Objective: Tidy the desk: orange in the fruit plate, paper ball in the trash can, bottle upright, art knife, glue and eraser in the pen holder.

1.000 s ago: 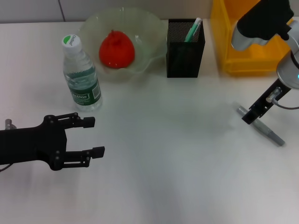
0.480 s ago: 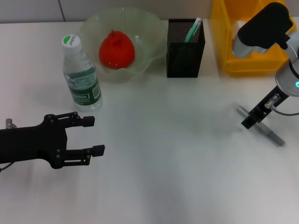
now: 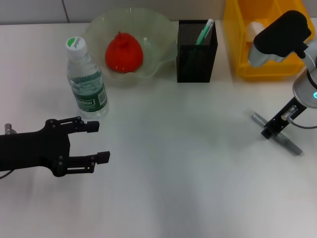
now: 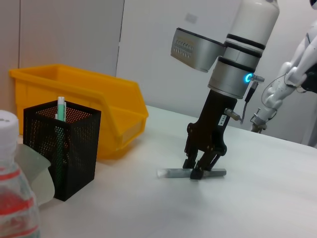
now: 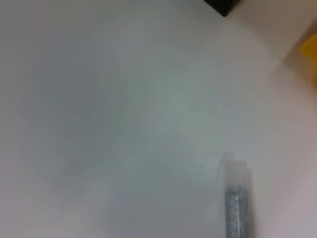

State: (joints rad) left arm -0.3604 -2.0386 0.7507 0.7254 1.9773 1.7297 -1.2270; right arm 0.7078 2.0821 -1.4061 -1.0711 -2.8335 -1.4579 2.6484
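The grey glue (image 3: 290,144) lies flat on the table at the right; it also shows in the right wrist view (image 5: 237,206). My right gripper (image 3: 268,132) stands low over it, open, with its fingers (image 4: 197,172) straddling the glue (image 4: 171,173). The orange (image 3: 124,52) rests in the fruit plate (image 3: 99,26). The bottle (image 3: 87,79) stands upright beside the plate. In the pen holder (image 3: 196,59) stands the mint-green art knife (image 3: 204,32). A white paper ball (image 3: 256,27) lies in the yellow trash can (image 3: 237,44). My left gripper (image 3: 98,142) hovers open at the front left. The eraser is out of view.
The pen holder (image 4: 69,148) and trash can (image 4: 104,114) stand side by side along the back edge, close behind the right arm. White tabletop stretches between the two grippers.
My right gripper has shifted a little right and nearer along the glue, which has stayed put. The left gripper has barely moved.
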